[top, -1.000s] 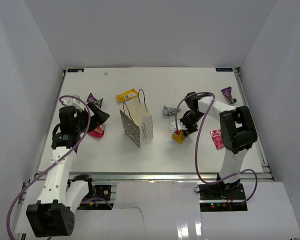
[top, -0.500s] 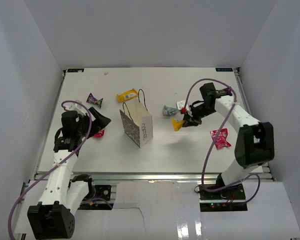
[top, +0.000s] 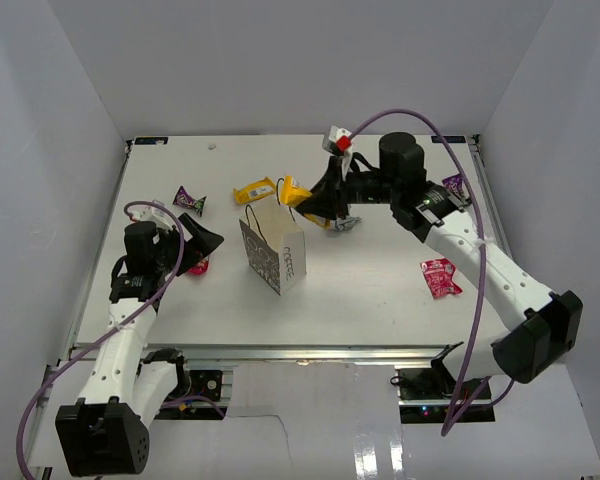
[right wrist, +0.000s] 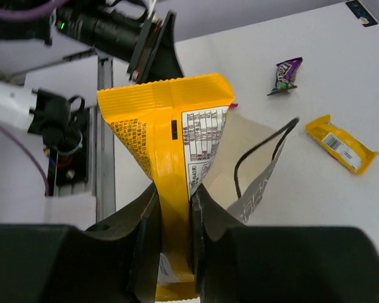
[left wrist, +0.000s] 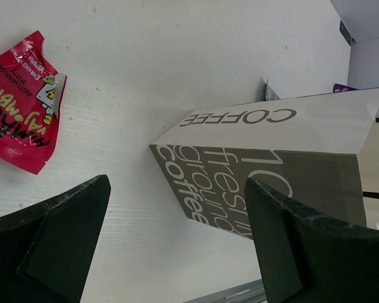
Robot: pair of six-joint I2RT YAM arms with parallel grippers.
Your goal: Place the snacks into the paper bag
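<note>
The white paper bag (top: 276, 252) with grey "COFFEE" lettering stands upright mid-table; it also shows in the left wrist view (left wrist: 284, 151) and the right wrist view (right wrist: 260, 183). My right gripper (top: 313, 203) is shut on a yellow wrapper (top: 296, 190), holding it in the air just above the bag's far right rim; the right wrist view shows the wrapper (right wrist: 170, 139) pinched between the fingers over the bag's mouth. My left gripper (top: 202, 240) is open and empty, left of the bag, beside a red-pink pouch (top: 194, 265) that also shows in the left wrist view (left wrist: 22, 101).
A second yellow wrapper (top: 254, 190) lies behind the bag. A purple packet (top: 188, 199) lies at the far left. A silver foil packet (top: 345, 222) is partly hidden under my right arm. Another red-pink pouch (top: 440, 277) and a purple packet (top: 452, 183) lie at the right.
My right gripper lifted the yellow wrapper off the table right of the bag and carried it left and up over the bag. The left arm barely moved.
</note>
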